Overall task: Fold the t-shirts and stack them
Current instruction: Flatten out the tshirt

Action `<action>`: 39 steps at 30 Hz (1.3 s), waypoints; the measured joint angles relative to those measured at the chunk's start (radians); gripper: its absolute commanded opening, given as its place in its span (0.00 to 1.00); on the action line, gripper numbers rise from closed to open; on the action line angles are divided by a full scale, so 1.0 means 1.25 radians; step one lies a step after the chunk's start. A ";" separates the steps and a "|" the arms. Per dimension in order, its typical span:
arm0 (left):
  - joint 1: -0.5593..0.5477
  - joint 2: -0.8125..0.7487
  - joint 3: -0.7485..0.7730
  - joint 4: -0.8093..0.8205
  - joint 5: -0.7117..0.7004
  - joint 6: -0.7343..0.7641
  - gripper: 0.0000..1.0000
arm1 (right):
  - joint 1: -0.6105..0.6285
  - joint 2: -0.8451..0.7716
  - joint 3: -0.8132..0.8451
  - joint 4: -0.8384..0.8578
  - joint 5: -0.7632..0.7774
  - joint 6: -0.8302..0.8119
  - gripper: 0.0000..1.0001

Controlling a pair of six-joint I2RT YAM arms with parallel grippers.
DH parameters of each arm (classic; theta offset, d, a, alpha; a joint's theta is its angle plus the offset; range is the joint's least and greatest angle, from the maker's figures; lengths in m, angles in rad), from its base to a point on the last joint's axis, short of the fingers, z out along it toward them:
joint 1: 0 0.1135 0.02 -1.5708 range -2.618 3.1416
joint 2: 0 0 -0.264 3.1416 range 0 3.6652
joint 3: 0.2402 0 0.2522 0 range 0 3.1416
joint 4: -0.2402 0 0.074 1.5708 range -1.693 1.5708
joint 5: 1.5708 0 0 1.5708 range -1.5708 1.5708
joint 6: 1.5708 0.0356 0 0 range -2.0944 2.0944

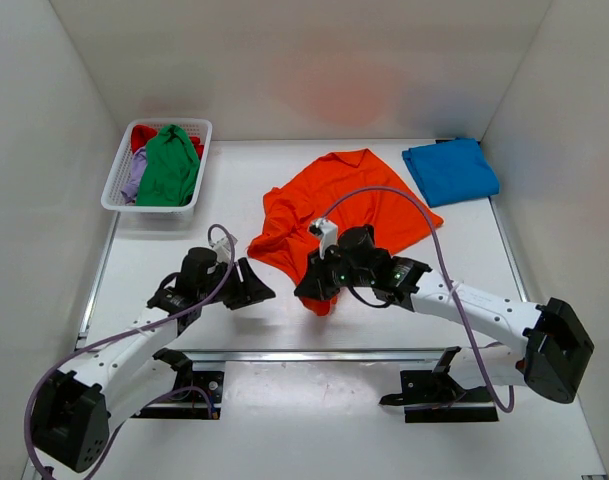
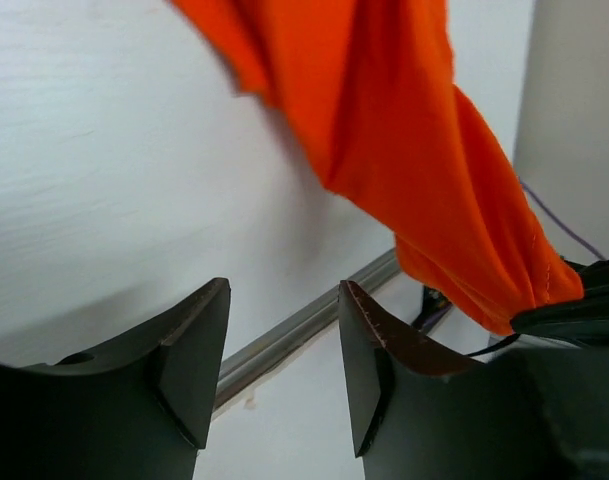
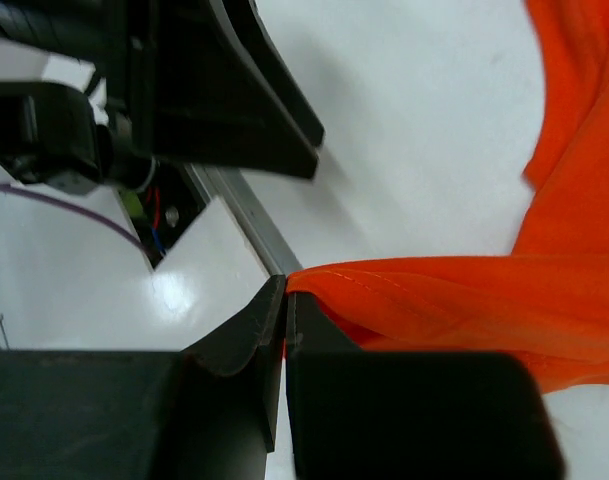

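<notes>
A bright orange t-shirt (image 1: 334, 205) lies rumpled in the middle of the table. My right gripper (image 1: 319, 292) is shut on its near hem (image 3: 424, 300) and holds that edge lifted. My left gripper (image 1: 256, 290) is open and empty, just left of the pinched hem; the orange cloth (image 2: 404, 150) hangs in front of it. A folded blue t-shirt (image 1: 450, 170) lies at the back right. Green (image 1: 170, 165), red (image 1: 142, 135) and lilac (image 1: 134, 180) t-shirts are piled in the basket.
The white lattice basket (image 1: 119, 195) stands at the back left. White walls close in the table on three sides. A metal rail (image 1: 314, 353) runs along the near edge by the arm bases.
</notes>
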 measured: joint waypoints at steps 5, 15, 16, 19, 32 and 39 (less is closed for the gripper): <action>-0.055 0.017 0.000 0.120 0.003 -0.076 0.60 | 0.005 0.006 0.060 0.001 0.027 -0.014 0.00; -0.068 0.006 -0.016 0.314 0.011 -0.237 0.64 | 0.029 0.049 0.075 0.000 0.045 -0.017 0.00; -0.070 0.015 -0.016 0.329 0.013 -0.248 0.65 | 0.031 0.050 0.075 0.000 0.045 -0.018 0.00; -0.084 0.048 -0.018 0.364 0.014 -0.276 0.65 | 0.036 0.050 0.080 0.000 0.047 -0.022 0.00; -0.105 0.102 -0.041 0.450 0.036 -0.356 0.67 | 0.041 0.050 0.099 -0.017 0.067 -0.052 0.00; -0.114 0.157 -0.040 0.492 0.052 -0.390 0.31 | 0.042 0.050 0.119 -0.056 0.093 -0.074 0.00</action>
